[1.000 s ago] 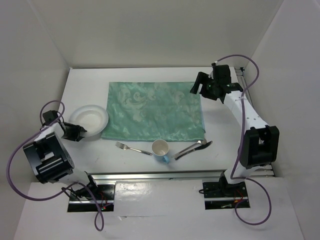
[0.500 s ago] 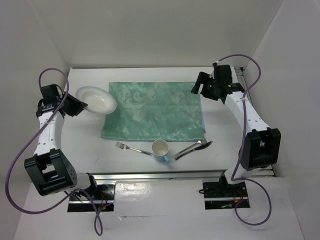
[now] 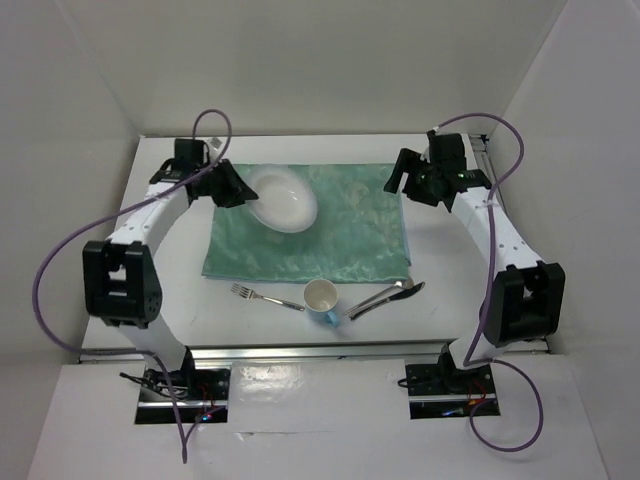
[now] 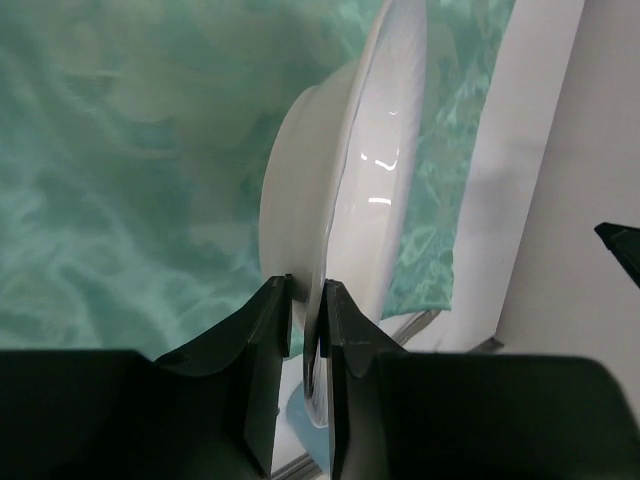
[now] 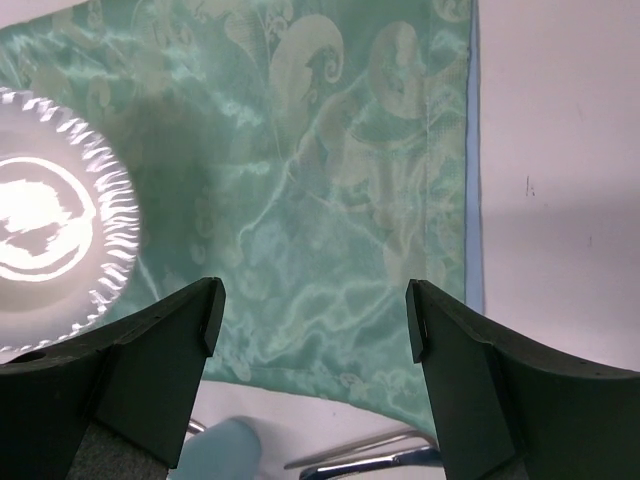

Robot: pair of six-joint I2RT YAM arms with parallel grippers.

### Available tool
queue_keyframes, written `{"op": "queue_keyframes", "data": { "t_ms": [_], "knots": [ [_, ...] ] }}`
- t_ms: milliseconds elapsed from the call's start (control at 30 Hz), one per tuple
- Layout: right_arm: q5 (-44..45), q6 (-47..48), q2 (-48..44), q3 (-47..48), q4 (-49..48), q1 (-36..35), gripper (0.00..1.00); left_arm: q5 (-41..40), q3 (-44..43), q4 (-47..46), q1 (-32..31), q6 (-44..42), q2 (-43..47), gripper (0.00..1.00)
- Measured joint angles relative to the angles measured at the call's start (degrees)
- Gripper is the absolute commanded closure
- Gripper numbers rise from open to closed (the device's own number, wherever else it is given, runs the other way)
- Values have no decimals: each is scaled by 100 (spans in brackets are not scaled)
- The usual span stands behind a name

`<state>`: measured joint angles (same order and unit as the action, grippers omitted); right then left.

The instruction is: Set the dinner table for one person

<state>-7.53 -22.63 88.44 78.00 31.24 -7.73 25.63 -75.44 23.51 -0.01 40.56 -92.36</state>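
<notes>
1. The dinner table [image 3: 450, 270] is a flat white rectangle. Its long axis runs left to right in front of both arm bases, parallel to the long side of the green placemat [image 3: 340, 240].
2. The tabletop is plain, matte and far larger than the placemat, which lies on its middle. A metal rail [image 3: 320, 350] edges the side nearest the arms, and white walls [image 3: 330, 70] stand around the other three sides.
3. The left gripper [image 3: 235, 187] is clenched on the rim of a white plate [image 3: 283, 197]. The left wrist view shows both fingers [image 4: 268, 330] pinching that rim edge-on.
4. The plate is tilted over the placemat's far left part. Whether it touches the cloth cannot be told.
5. The right gripper [image 3: 398, 172] hangs over the placemat's far right edge, jaws spread wide with nothing between them.
6. On the bare table just near of the placemat lie a fork [image 3: 265, 297], a cup [image 3: 321, 298] and a pair of shiny utensils [image 3: 385, 297], in that order from left to right.
</notes>
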Motion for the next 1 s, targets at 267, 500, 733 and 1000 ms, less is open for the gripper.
{"op": "queue_keyframes", "data": {
  "t_ms": [267,500,733,1000],
  "knots": [
    [92,13,-426,-376,234,0,15,326,-874,-468,-763,-4,-1731,100],
    [94,83,-476,-516,345,0,15,535,-918,-933,-940,2,-2262,100],
    [-216,289,-535,-876,372,-258,17,452,-975,-807,-1003,-186,-2426,61],
    [-284,302,-597,-1237,391,-2173,16,-15,-1016,-144,-1176,-575,-2570,9]
  ]
}}
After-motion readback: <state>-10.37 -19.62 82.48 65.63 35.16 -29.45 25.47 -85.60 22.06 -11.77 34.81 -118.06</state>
